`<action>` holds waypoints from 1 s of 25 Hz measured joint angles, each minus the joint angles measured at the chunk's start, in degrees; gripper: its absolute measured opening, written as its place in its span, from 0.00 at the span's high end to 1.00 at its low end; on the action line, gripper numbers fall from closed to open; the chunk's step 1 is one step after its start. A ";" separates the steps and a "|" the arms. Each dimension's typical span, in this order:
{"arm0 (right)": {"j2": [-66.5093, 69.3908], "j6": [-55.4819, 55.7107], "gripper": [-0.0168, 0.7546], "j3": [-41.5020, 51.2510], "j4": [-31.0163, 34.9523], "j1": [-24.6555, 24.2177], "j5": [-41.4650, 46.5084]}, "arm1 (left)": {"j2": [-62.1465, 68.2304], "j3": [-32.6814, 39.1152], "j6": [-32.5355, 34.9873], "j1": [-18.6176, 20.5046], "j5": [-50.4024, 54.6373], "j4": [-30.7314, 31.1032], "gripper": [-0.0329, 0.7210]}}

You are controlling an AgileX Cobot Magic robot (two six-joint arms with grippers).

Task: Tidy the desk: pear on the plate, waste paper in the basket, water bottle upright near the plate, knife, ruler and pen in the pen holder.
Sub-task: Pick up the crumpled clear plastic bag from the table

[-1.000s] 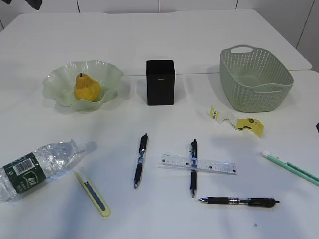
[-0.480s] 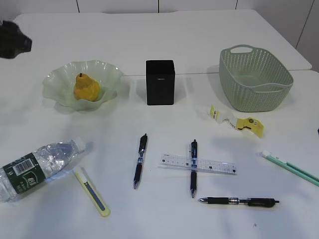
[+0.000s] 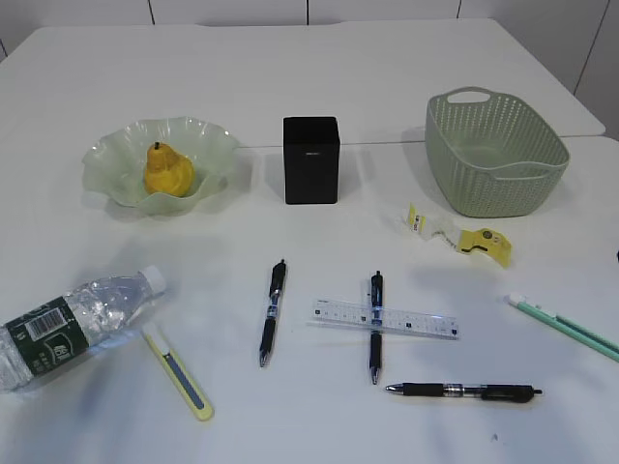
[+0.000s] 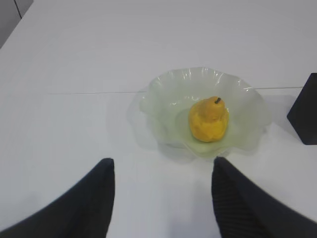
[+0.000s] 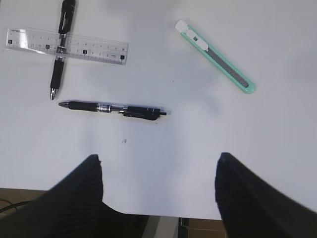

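A yellow pear point(image 3: 168, 170) sits in a pale green ruffled glass plate point(image 3: 116, 155) at the back left of the white table point(image 3: 309, 77); the dark shape seen at the far left edge half a second ago is gone from the exterior view. A clear plastic water bottle point(image 3: 73, 324) with a green label lies on its side at front left, its cap shifted slightly since a second ago, beside a yellow utility knife point(image 3: 179, 372). A black square pen holder point(image 3: 311, 159) stands mid-table, a sage woven basket point(image 3: 493, 150) at back right, crumpled yellow and white waste paper point(image 3: 459, 235) just in front of it. Three black pens point(image 3: 272, 311) and a clear ruler point(image 3: 384, 318) lie in front, a teal utility knife point(image 3: 566, 327) at right. The left claw point(image 4: 161, 193) hovers apart and empty before the plate; the right claw point(image 5: 158, 193) hangs apart and empty over the table's front edge.
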 joint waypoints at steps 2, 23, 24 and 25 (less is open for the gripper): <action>0.00 0.00 0.26 0.00 0.00 0.00 0.00 | -2.37 1.70 0.00 0.00 -0.12 0.08 0.39; 7.38 -2.96 0.26 -6.64 3.08 0.00 -1.76 | -7.43 3.62 0.00 0.00 12.27 0.08 0.44; 8.63 -2.96 0.26 -7.77 3.08 0.00 -1.76 | -7.97 3.62 0.00 0.00 12.94 0.08 0.44; 10.19 -3.72 0.26 -8.92 3.11 0.00 -1.76 | -8.36 3.62 0.00 0.00 13.46 0.08 0.45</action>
